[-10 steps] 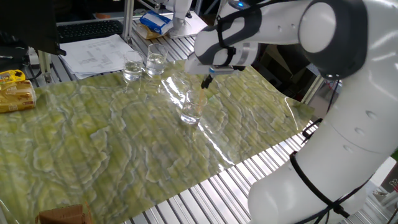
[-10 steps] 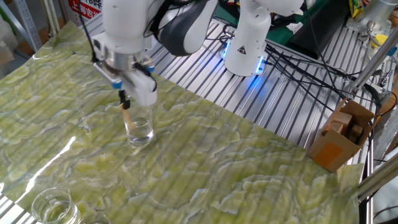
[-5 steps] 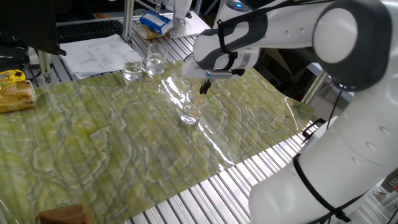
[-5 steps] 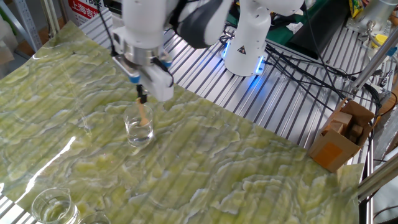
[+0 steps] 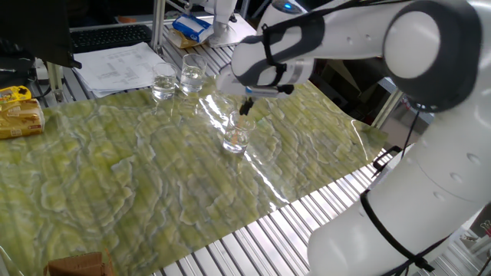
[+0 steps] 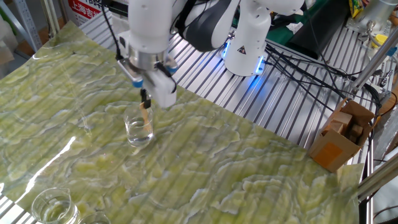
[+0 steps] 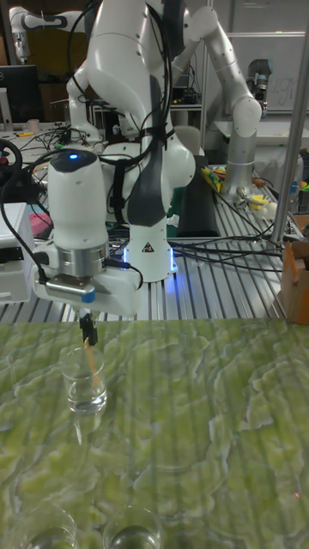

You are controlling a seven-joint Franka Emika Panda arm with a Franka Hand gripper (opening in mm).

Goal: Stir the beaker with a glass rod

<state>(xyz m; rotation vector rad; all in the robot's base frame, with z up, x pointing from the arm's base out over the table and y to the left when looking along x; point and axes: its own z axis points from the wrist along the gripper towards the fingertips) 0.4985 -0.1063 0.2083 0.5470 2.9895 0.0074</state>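
Observation:
The beaker (image 5: pixel 235 136) (image 6: pixel 139 130) (image 7: pixel 86 379), small and clear, stands upright on the green patterned mat. Inside it leans the thin tan glass rod (image 6: pixel 145 116) (image 7: pixel 92 358), its lower end down in the glass. My gripper (image 5: pixel 246 105) (image 6: pixel 145 100) (image 7: pixel 86 329) hangs right above the beaker's rim, shut on the rod's top end. In the first fixed view the rod is hard to make out against the glass.
Two other clear beakers (image 5: pixel 163 83) (image 5: pixel 192 75) stand at the mat's far edge, seen again at the bottom corner (image 6: pixel 55 207). Papers (image 5: pixel 123 65) and a yellow packet (image 5: pixel 18 115) lie beyond the mat. A cardboard box (image 6: pixel 342 137) sits on the slatted table.
My gripper has swung the rod's top sideways over the beaker, changing the rod's lean inside the glass. The beaker itself stays in place.

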